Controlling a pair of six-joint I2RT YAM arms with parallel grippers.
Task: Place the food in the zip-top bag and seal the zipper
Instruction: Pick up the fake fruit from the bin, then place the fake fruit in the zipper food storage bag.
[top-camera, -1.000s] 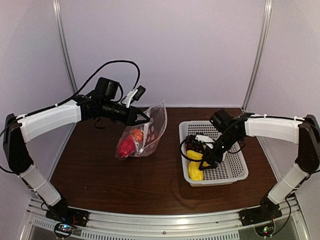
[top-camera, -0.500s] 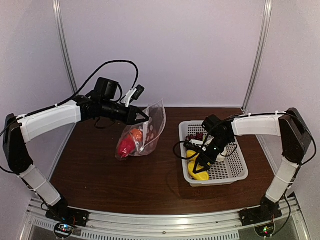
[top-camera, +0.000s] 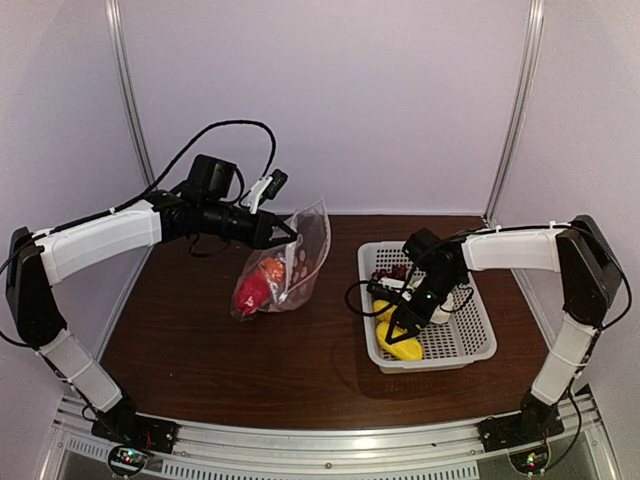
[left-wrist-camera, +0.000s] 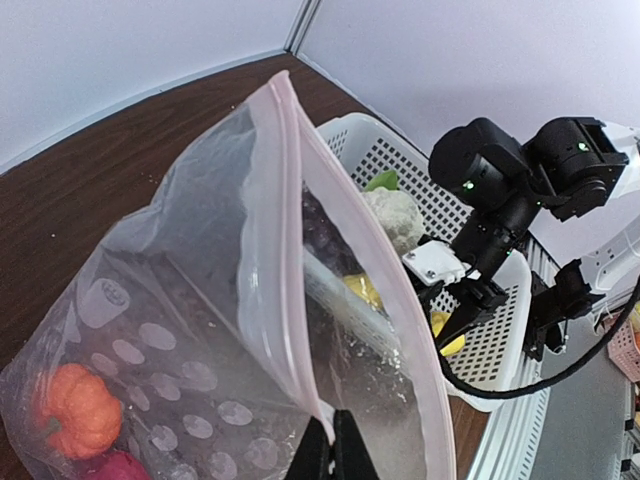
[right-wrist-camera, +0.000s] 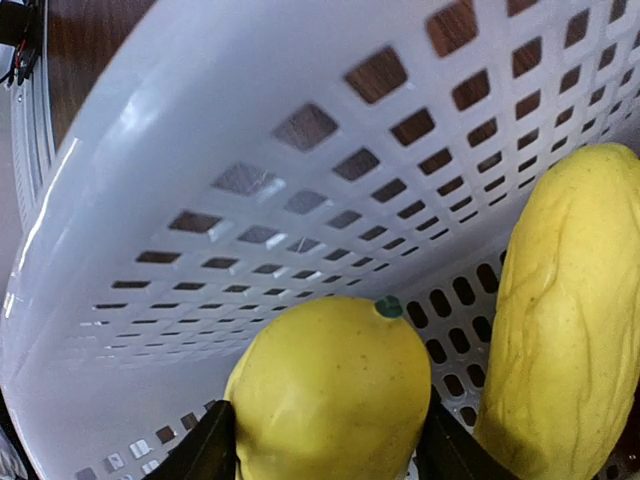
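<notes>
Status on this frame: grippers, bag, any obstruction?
Left gripper shut on bag rim, mouth open. Right gripper straddles yellow food in basket, grip unconfirmed. No obstruction seen between basket and bag.

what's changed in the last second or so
The right gripper shifted a little left and lower into the white basket, and its jaws narrowed to flank a yellow piece; a firm grip is not yet certain. The left gripper stayed shut on the zip-top bag at its mouth edge, holding it up, orange fruit and red pepper inside as before.
</notes>
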